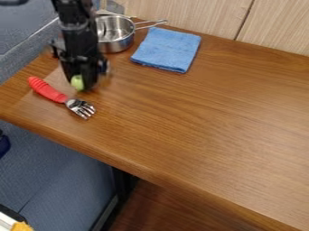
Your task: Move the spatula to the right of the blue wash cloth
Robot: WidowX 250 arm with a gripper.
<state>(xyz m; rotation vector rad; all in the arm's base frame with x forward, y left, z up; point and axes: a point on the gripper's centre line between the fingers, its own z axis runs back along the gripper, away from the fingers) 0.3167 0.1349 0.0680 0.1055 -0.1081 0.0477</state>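
Tool (86,81) pointing down at upper left, just above or against the table (199,117), with a rounded green thing (77,82) right at its tip and partly behind it. Whether it is wide, narrow or gripping that green thing, I cannot tell. Being brought so low suggests a grasp or a release there, though that is only my reading.

Which thing the task means by the spatula, I cannot settle. If the green thing is part of it, it lies directly at the tool. The clearest utensil is a red-handled fork (48,90), flat on the wood at left, well apart from the blue wash cloth (167,49). Its handle lies left of the tool and its metal head just below, pointing towards lower right; that slant would leave the handle easy to take.

The cloth lies flat at upper centre, likely as the landmark, so the spatula should end up on its right side. A metal pot (120,43) sits between tool and cloth, a low carry's likeliest snag.
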